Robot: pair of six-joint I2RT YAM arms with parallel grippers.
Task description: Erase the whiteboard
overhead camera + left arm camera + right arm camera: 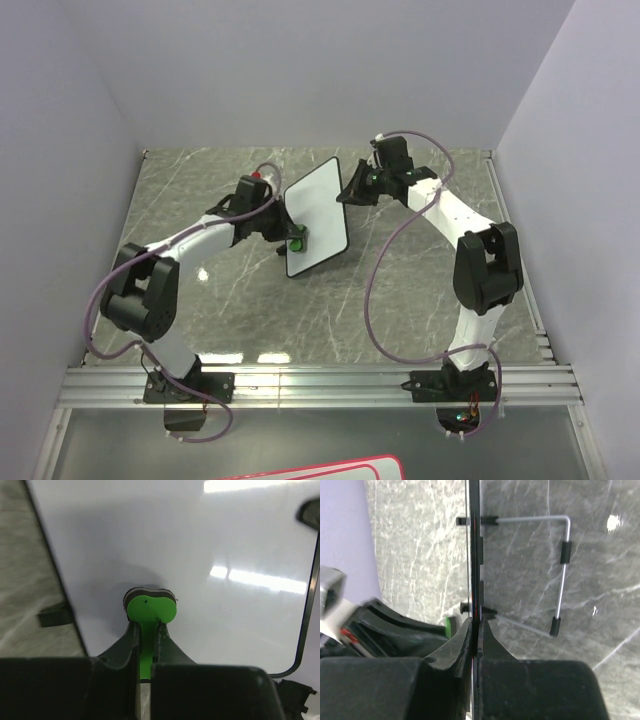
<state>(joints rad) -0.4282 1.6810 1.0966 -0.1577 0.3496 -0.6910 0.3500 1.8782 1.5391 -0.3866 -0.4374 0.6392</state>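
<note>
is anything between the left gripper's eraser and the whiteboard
Nothing visible. The left gripper holds the green eraser with its pad against the whiteboard face, which looks bare around it. The right gripper clamps the board's edge, off to the side.

White whiteboard (318, 215) with thin black rim, bright green block (150, 612) on black pad, grey white-veined marble table (250, 310), purple cables (367, 290).

This is looking like a robotics lab cell: pale walls (300, 70) are enclosing a marble-patterned table (245, 305), and the left arm (185, 240) and right arm (455, 215) are sitting bolted to aluminium rails (320, 385).
</note>
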